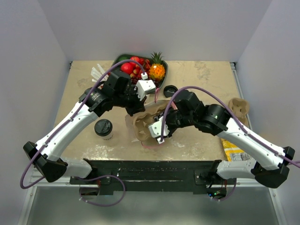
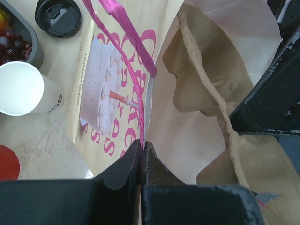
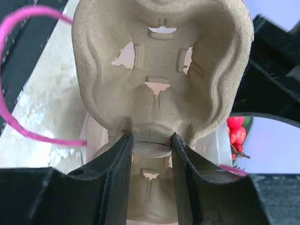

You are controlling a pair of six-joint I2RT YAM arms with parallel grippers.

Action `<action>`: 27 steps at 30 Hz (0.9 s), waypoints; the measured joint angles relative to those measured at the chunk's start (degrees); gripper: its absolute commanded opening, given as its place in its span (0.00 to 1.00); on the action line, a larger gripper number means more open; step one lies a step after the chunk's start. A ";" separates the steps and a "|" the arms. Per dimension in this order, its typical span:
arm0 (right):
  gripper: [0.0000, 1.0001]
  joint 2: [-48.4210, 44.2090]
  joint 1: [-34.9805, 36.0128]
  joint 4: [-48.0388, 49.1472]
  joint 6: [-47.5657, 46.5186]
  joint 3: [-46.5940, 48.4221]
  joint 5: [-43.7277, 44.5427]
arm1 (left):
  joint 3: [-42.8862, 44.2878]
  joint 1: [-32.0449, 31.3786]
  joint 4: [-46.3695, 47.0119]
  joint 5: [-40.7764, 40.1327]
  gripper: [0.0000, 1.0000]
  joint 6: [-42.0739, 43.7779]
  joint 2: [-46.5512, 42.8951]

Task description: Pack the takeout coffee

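Black-lidded and white-walled, the takeout coffee [image 1: 103, 129] stands upright on the table [image 1: 206, 75], left of the paper bag [image 2: 108, 93] and apart from it, with neither arm touching it. I see my left gripper [image 2: 141, 150] clenched on the bag's rim, just below the pink handle [image 2: 133, 44]. At the bag's mouth sits a pulp cup carrier [image 3: 159, 70], and my right gripper [image 3: 151, 145] is grasping its narrow middle between both fingers. Farther right, a second carrier [image 1: 238, 107] lies on the table near a yellow packet [image 1: 231, 150].
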 measured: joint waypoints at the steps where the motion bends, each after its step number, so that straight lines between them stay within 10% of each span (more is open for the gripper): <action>1: 0.00 0.20 0.00 -0.46 -0.57 0.02 0.59 | 0.00 0.00 0.00 0.04 0.00 0.00 0.00; 27: 0.00 12.63 7.50 -7.34 0.79 5.84 23.17 | 0.00 3.41 0.07 7.41 0.00 -5.11 0.96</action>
